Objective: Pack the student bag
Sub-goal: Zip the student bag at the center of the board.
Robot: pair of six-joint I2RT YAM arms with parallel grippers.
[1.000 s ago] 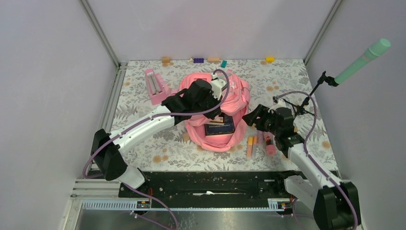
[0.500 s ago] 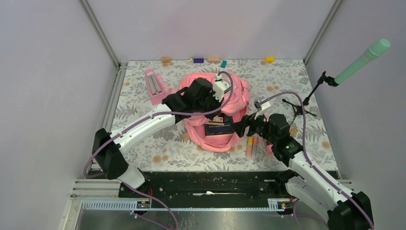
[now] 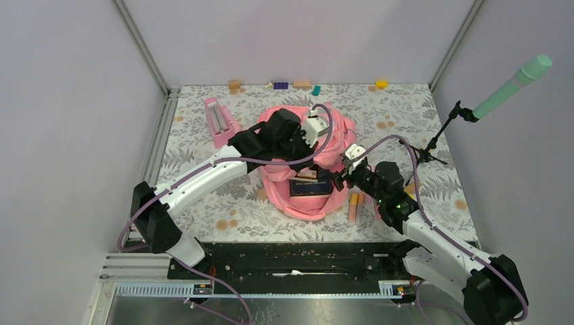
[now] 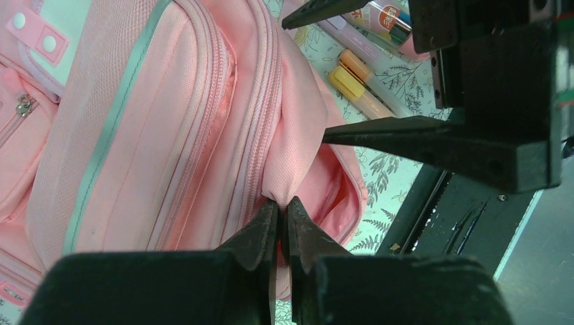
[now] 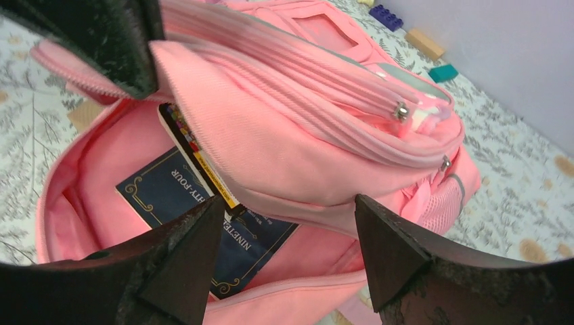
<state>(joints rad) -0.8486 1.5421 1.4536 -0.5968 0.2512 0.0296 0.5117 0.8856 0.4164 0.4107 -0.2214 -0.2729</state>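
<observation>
— Where does the student bag point(image 3: 304, 203) lie?
— Flat near the middle of the patterned table point(image 3: 223, 203), front pockets facing up, its mouth turned toward the near edge.
— And its looks?
— Soft pink fabric, slumped and creased. Pink zips point(image 4: 203, 101) run side by side, with a grey-green stripe point(image 4: 101, 156) of trim, a mesh side pocket point(image 5: 433, 196) and a clear window panel point(image 5: 321, 27) on the front.
— Open or closed?
— The main compartment is unzipped and gaping: the upper lip point(image 5: 271, 149) is raised off the lower one, so the pink lining shows inside
</observation>
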